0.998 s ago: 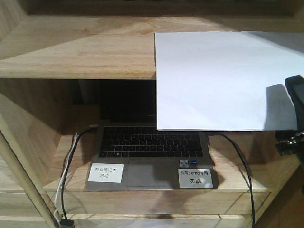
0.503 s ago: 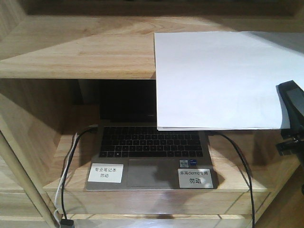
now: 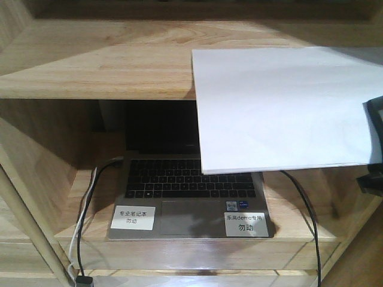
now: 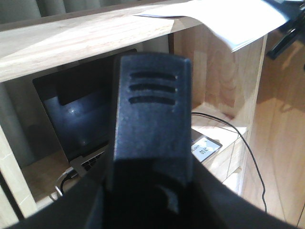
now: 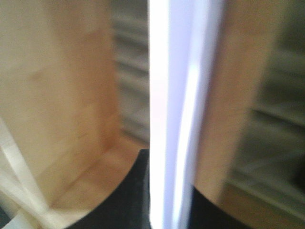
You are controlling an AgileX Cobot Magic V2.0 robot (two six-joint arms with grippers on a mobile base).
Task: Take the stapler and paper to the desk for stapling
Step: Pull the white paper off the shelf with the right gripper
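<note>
One plain white rectangular sheet of paper [image 3: 281, 107] lies at about two o'clock in the front view. It rests on the light wooden upper shelf [image 3: 96, 66], and its near part juts out past the shelf's front lip and tips slightly down. The black right gripper [image 3: 375, 134] meets the paper's right edge at three o'clock. In its own wrist view the sheet runs edge-on, straight up from six o'clock, between the dark jaw parts. I judge the gripper to be pinching the paper, though the blur hides the actual contact.

Below, at six o'clock, an open grey laptop [image 3: 191, 185] sits on the lower shelf. It has two small white labels [image 3: 133, 216] on its palm rest and a black cable [image 3: 302, 197] trailing off at four o'clock.

The left gripper [image 4: 150, 119] fills its own camera with the ridged black stapler it holds. It is closed on the stapler.

As for progress, the paper looks gripped but not lifted clear of the shelf. The desk does not show in any view, so I cannot say where it stands. By my reckoning most of the job is left: drawing the sheet free, carrying it and the stapler to the desk, and setting both down.
</note>
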